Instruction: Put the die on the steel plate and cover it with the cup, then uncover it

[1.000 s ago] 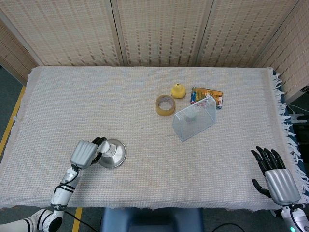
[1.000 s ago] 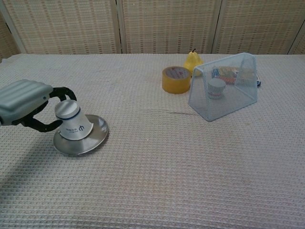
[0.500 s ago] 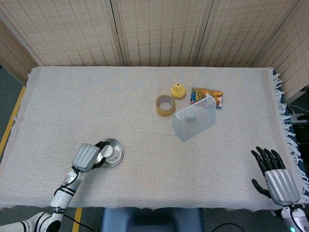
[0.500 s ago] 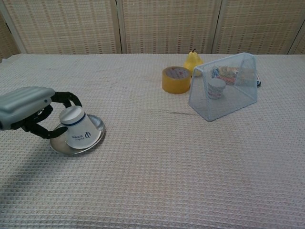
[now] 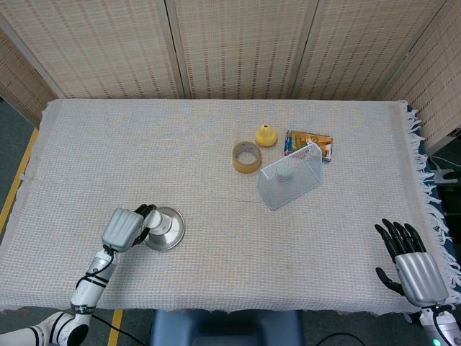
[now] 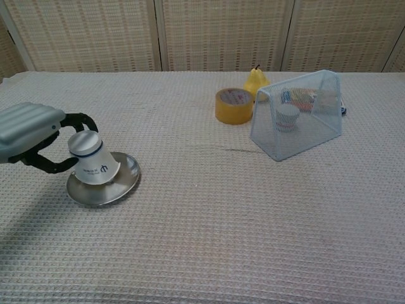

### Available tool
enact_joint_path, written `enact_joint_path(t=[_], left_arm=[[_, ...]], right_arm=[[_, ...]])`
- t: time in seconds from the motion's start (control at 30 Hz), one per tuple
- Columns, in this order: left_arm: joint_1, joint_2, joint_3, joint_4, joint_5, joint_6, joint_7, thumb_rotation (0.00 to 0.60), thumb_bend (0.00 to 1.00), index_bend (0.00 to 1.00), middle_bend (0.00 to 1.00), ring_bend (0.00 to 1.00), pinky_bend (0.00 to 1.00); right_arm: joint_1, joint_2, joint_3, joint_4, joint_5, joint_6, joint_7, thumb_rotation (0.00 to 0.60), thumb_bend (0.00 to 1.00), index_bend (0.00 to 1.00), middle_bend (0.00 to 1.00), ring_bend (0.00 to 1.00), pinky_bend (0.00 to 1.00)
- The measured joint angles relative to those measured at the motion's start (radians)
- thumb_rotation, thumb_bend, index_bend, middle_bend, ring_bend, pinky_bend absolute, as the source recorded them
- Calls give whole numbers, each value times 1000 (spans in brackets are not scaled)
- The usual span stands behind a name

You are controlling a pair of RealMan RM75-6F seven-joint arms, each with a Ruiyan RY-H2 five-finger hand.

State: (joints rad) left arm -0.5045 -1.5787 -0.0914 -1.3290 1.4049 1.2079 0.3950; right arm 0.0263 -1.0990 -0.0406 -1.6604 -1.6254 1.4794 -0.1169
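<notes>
Covering step: left hand (image 6: 28,133) grips the upturned cup (image 6: 92,161), tilted on the steel plate (image 6: 123,183) near the tabletop's front-left corner. Next, set it down flat, I'd guess.

The only mark that can be made out is a small dark logo printed on the side of the white cup (image 6: 92,164), which stands upside down on the steel plate (image 6: 123,183) at the bench's 8 o'clock; it looks like a rounded letter-like sign, too small to read for certain. Print on the tape roll (image 6: 234,104) and the packet (image 5: 308,140) at 1 o'clock is illegible.
</notes>
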Motion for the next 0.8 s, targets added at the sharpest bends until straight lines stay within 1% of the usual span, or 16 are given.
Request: enact_joint_path(t=[0.13,0.23,0.37,0.5,0.57,0.7,0.8], left_arm=[[1,-20,-5,34,-1,20,54,600,457,490,608,840,996],[4,-23,-6,30,-3,23,50,600,458,491,608,839,996],[6,1,2,-25,-12,-8,-2,600,458,491,608,840,996],[0,63,16,-125,-30,-85,-72,600,457,490,607,840,996],[-4,88,21,-154,-30,-101,-89,600,457,489,607,840,995],[-6,92,23,-153,-23,-94,-99,600,457,489,607,840,996],[-7,82,20,-126,-21,-82,-68,600,459,489,607,840,995]], right_arm=[[-1,2,-2,-2,-3,1,0,600,199,0,0,0,0],[-1,2,-3,-2,-5,0,1,600,199,0,0,0,0],[1,2,-4,-2,-5,-3,4,600,198,0,0,0,0],[0,3,-4,-3,-5,-3,3,600,198,0,0,0,0],[0,3,-4,-3,-5,-2,3,600,199,0,0,0,0],[-1,3,-4,-3,-4,-3,3,600,199,0,0,0,0],[-1,3,-4,-4,-4,-3,3,600,199,0,0,0,0]])
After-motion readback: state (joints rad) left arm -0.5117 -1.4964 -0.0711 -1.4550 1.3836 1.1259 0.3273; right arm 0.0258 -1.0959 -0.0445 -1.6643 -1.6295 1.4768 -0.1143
